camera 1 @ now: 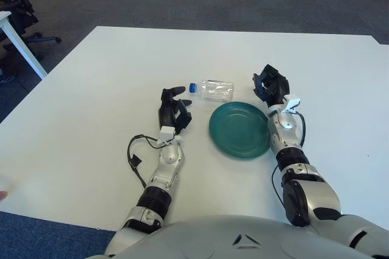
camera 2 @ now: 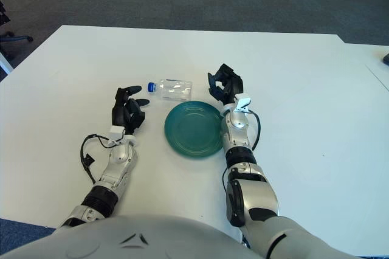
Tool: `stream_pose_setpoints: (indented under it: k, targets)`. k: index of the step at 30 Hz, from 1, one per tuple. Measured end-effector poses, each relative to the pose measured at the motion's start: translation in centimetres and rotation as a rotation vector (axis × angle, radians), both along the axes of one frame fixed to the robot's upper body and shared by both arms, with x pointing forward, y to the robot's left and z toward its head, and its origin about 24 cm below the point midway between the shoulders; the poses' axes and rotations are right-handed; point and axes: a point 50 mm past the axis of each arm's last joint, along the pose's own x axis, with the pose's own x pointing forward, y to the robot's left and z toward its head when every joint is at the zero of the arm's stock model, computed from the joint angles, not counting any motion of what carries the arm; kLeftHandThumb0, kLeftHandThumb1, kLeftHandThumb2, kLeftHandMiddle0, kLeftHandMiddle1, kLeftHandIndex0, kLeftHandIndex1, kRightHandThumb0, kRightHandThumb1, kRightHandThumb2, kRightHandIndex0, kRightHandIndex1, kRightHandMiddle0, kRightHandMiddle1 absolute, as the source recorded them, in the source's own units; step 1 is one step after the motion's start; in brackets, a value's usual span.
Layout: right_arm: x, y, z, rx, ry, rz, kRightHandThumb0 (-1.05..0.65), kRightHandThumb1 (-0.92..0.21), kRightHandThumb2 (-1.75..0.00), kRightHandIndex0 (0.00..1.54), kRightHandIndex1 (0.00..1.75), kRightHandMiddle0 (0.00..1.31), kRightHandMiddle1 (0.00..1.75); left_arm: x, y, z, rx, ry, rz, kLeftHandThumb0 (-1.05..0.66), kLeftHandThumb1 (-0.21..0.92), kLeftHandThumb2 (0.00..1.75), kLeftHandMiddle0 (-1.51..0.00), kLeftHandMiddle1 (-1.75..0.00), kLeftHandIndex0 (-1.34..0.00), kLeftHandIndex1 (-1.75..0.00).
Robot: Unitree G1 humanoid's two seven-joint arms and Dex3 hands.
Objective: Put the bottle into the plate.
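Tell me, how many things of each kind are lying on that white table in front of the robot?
Bottle: 1, clear plastic with a blue cap, lying on its side
Plate: 1, green
Robot hands: 2, the left hand and the right hand
Total: 4

Table (camera 1: 91, 101): white | Bottle (camera 1: 213, 89): clear, blue cap, lay on its side just beyond plate (camera 1: 239, 129), cap toward left | Plate: teal, held nothing | Left hand (camera 1: 173, 112): left of plate, fingers loosely curled, held nothing | Right hand (camera 1: 270, 85): at plate's far right edge, fingers curled, apart from bottle
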Motion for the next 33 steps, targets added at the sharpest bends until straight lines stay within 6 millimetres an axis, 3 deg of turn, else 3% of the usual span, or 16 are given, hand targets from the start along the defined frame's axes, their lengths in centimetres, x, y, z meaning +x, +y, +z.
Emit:
stream_pose_setpoints:
  k: [2,3,5,9,23,33]
  targets:
    - [0.0,0.0,0.0,0.0,0.001,-0.001,-0.48,-0.72,-0.63,1.09,1.75,0.84,1.75,0.0,0.0,0.0,0.007,0.002,0.001,-0.65,0.92,0.93,-0.57,-1.25,-0.34,-1.33]
    - [0.0,0.0,0.0,0.001,0.001,-0.002,-0.47,-0.59,-0.85,1.09,1.75,0.74,1.75,0.0,-0.1,0.0,0.011,0.002,0.0,-0.65,0.92,0.93,-0.56,-1.24,-0.34,-1.33]
    - [0.0,-0.1,-0.1,0.001,0.002,-0.003,-0.47,-0.47,-1.06,1.09,1.75,0.67,1.75,0.0,-0.1,0.0,0.017,0.003,-0.001,-0.65,0.92,0.92,-0.55,-1.23,-0.33,-1.32]
    - [-0.1,-0.5,-0.1,0.003,0.001,-0.006,-0.47,-0.36,-1.25,1.03,1.75,0.62,1.75,0.1,-0.1,0.0,0.026,0.005,0.001,-0.65,0.92,0.88,-0.54,-1.18,-0.32,-1.31]
    - [-1.9,-5.8,-1.3,-0.004,0.032,-0.12,-0.49,-0.26,-1.37,0.98,1.75,0.65,1.75,0.0,0.5,0.0,0.025,0.009,0.021,-0.6,0.92,0.76,-0.54,-1.12,-0.33,-1.33]
    - [-2.4,-6.9,-1.6,-0.01,0.038,-0.141,-0.51,-0.22,-1.43,0.99,1.75,0.69,1.75,0.1,0.8,0.0,0.023,0.017,0.003,-0.55,0.88,0.74,-0.54,-1.06,-0.36,-1.28]
